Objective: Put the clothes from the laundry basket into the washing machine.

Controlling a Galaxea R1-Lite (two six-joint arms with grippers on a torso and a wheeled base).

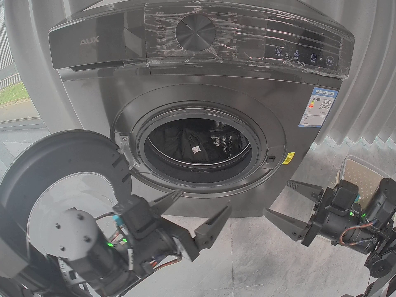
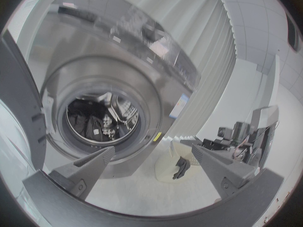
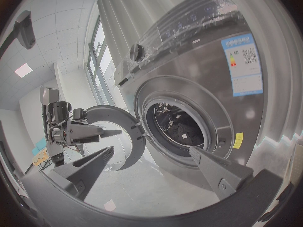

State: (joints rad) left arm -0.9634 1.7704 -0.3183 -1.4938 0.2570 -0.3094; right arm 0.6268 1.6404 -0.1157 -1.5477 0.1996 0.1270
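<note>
Your left gripper [image 1: 204, 199] hangs low in front of the washing machine [image 1: 198, 87], just below the open porthole, its jaws spread wide and holding nothing. Your right gripper [image 1: 277, 196] sits level with it off the machine's lower right corner, jaws equally wide and also empty, fingertips pointing inward toward the left one. The two claws are well apart.

The round door [image 1: 62, 166] is swung fully open to your left, its inner face turned toward you, with the left arm in front of it. Inside the drum, dark clothes [image 1: 185, 145] lie heaped at the bottom (a small white tag shows on the top fold), and the drum's shiny metal wall shows beside them to the right.

The laundry basket [image 1: 363, 174], cream with a perforated wall, stands on the floor to the right of the machine, just behind your right arm. In the left wrist view a dark garment [image 2: 181, 167] lies draped over its near rim.

On the machine's front, a blue-and-white energy label [image 1: 317, 107] sits upper right of the porthole and a small yellow sticker [image 1: 288, 158] below it. The round dial [image 1: 195, 31] is centred on the control panel, under clear plastic film. Pale curtains [image 1: 371, 83] hang behind, above grey floor tiles [image 1: 247, 252].
</note>
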